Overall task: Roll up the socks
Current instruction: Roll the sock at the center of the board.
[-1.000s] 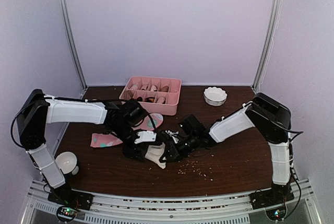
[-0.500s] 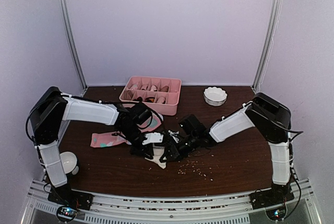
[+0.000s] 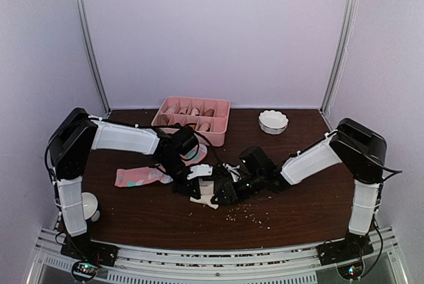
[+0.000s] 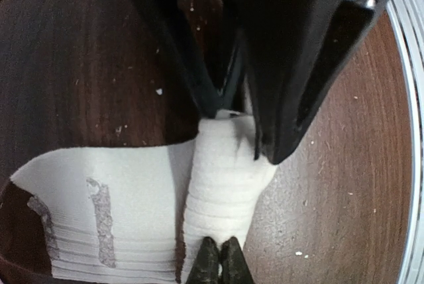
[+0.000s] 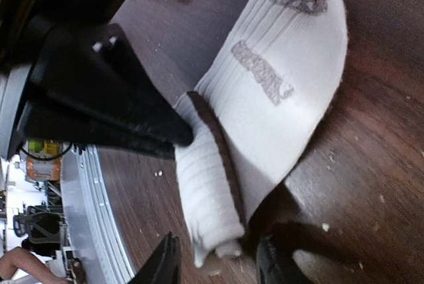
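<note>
1. Position: the cream sock lies on the counter at mid-width, between the two arms. One end is turned into a short roll with a brown band showing, and the rest lies flat. The pink sock lies apart to the left, unrolled.
2. Left tool: the jaws are drawn together, with the tip set on one end of the roll. Some fabric is most likely nipped.
3. Right tool: the jaws are parted and straddle the roll's opposite end without clamping it.
4. Step in hand, in our judgement: re-gripping to carry the roll further. The task looks early, as most of the cream sock is flat and the pink one has not been started.
5. Recommended practice: pin the roll with one tool while the other takes a fresh hold. Turn it toward the flat part with both ends level, so the roll does not cone.
6. Risk noted: the soft knit may spring open if both tools let go together. Crumbs lie nearby and could be caught in the roll.
</note>
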